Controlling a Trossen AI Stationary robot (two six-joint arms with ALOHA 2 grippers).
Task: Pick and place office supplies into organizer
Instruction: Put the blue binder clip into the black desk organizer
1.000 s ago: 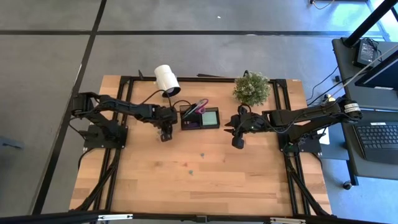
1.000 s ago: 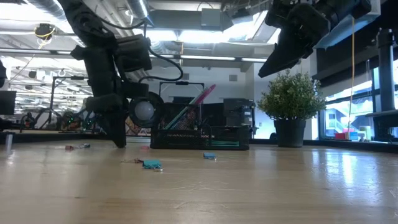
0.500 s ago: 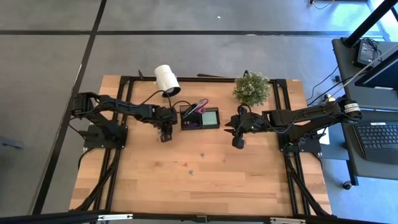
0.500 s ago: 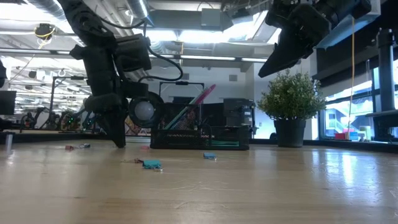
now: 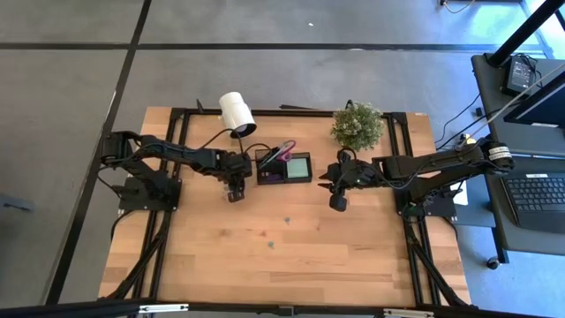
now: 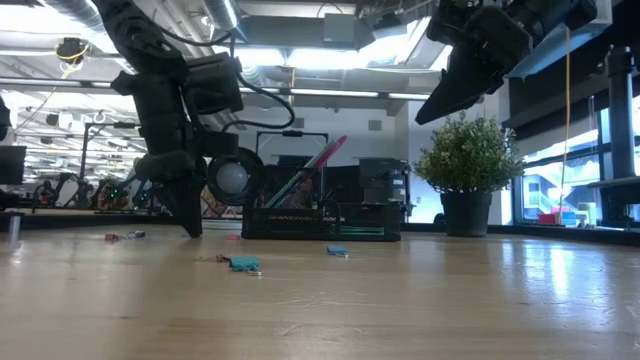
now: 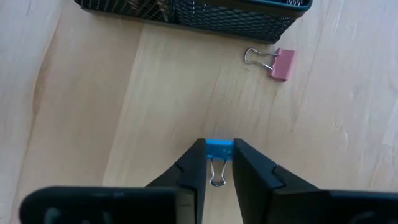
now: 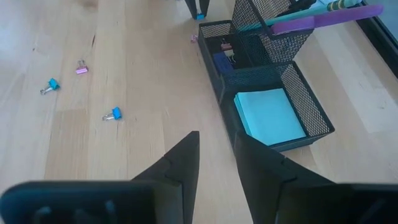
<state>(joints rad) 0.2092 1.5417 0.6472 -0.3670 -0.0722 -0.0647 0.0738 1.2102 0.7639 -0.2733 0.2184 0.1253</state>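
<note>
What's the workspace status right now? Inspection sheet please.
Surface: wooden table, small clips scattered on it.
Job's things: black mesh organizer holds mint sticky pad and purple scissors; blue binder clip and pink binder clip lie outside it.
Clutter: white lamp, potted plant.
Grippers: left pincer down at the table, closed on the blue binder clip; right pincer open, empty, raised beside the organizer.
Cables: thin dark cable by the white lamp.
Surroundings: desk with keyboard right of the table.
</note>
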